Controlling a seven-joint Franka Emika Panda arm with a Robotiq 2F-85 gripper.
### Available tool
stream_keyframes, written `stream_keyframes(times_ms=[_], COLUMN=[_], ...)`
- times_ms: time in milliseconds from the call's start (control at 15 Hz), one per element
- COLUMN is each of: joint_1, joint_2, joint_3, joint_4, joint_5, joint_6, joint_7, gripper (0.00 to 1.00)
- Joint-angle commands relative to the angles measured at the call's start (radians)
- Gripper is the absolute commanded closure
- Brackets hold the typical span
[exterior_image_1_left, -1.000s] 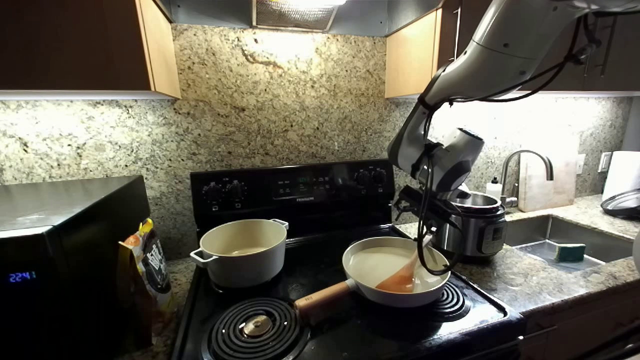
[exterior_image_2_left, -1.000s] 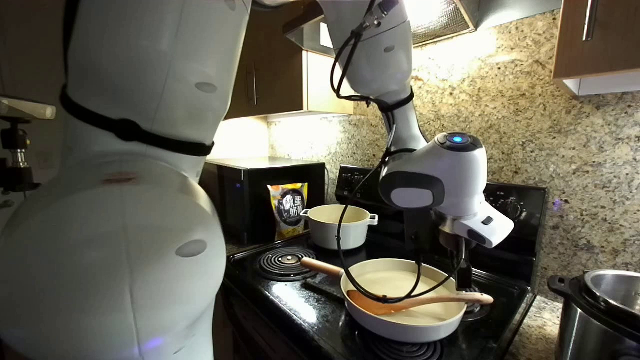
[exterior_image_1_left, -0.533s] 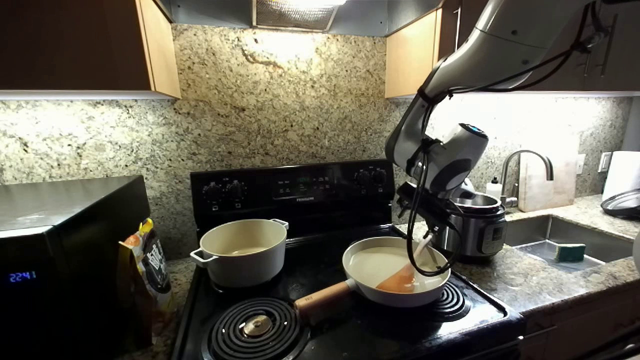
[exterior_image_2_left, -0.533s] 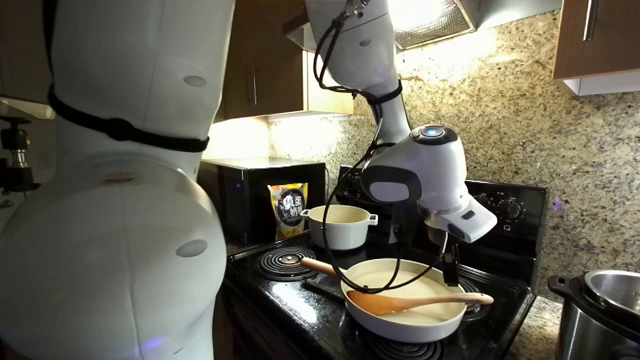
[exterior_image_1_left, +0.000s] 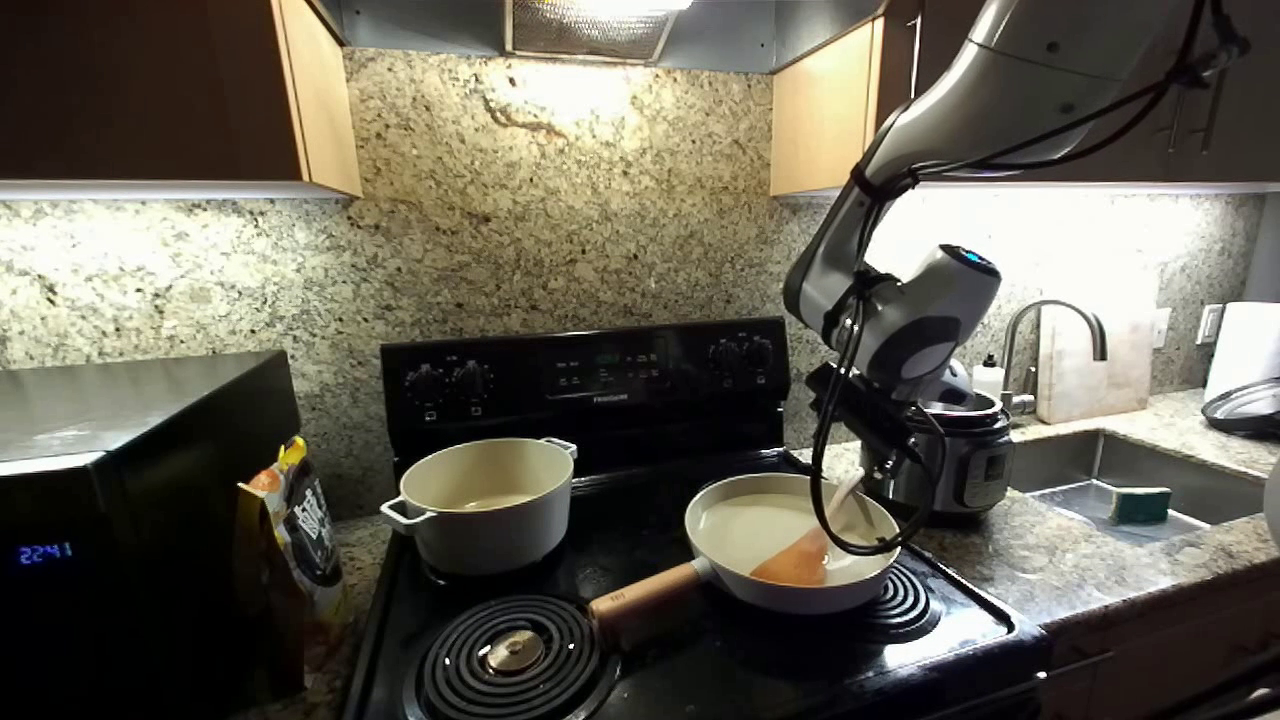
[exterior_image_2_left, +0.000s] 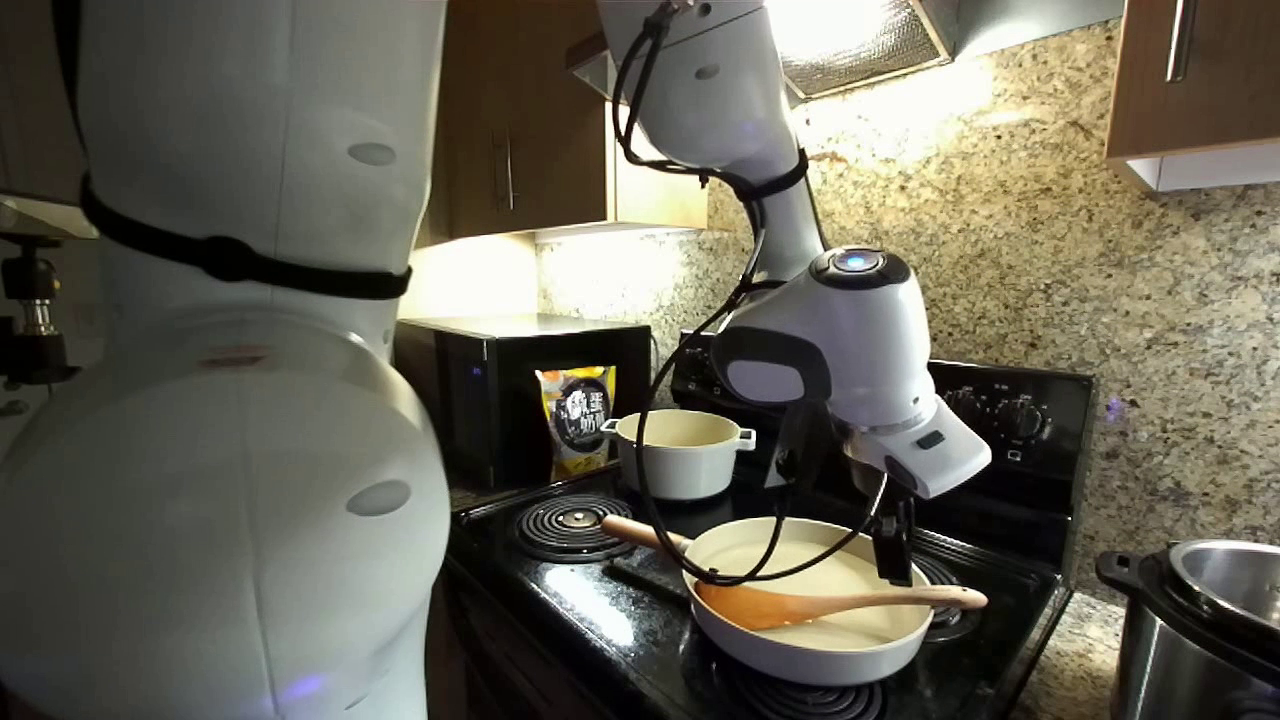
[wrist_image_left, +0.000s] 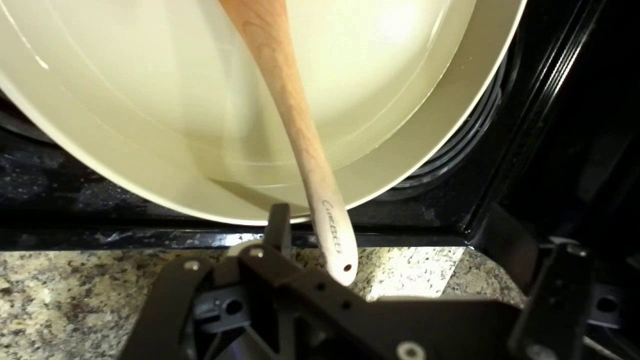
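Observation:
A wooden spoon or spatula (exterior_image_2_left: 840, 604) lies in a cream pan (exterior_image_2_left: 800, 662), its pale handle end sticking out over the rim. It also shows in an exterior view (exterior_image_1_left: 795, 563) and in the wrist view (wrist_image_left: 295, 117), where the handle has lettering and a small hole. My gripper (exterior_image_2_left: 897, 555) points down just above the handle end. In the wrist view the gripper (wrist_image_left: 392, 225) has its fingers wide apart and holds nothing. The handle end shows between the fingers, much closer to the left one; whether that finger touches it I cannot tell.
A white pot (exterior_image_1_left: 490, 540) stands at the stove's back left. A pressure cooker (exterior_image_2_left: 1170, 640) stands on the counter by the stove, close to the hand. The pan's wooden handle (exterior_image_1_left: 645, 592) points away from the gripper. A snack bag (exterior_image_2_left: 580, 420) leans by the microwave (exterior_image_2_left: 500, 400).
The hand has shifted along the spoon toward the pan's middle in an exterior view, risen slightly and tilted. A dangling cable moved with it. The spoon and pan have not visibly moved.

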Motion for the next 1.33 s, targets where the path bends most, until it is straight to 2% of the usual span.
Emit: stream_keyframes(times_ms=[0,800,1267], joint_1=[-0.019,-0.017,-0.008], joint_2=[-0.007,0.11,0.104], joint_3=[-0.005,-0.048,-0.104], joint_4=[-0.018,0.035,0.035], joint_5=[0.043,-0.045,-0.155], joint_6=[0.002,-0.009,-0.025], joint_7=[-0.055,-0.025,0.002], gripper=[0.0,0.0,0.0])
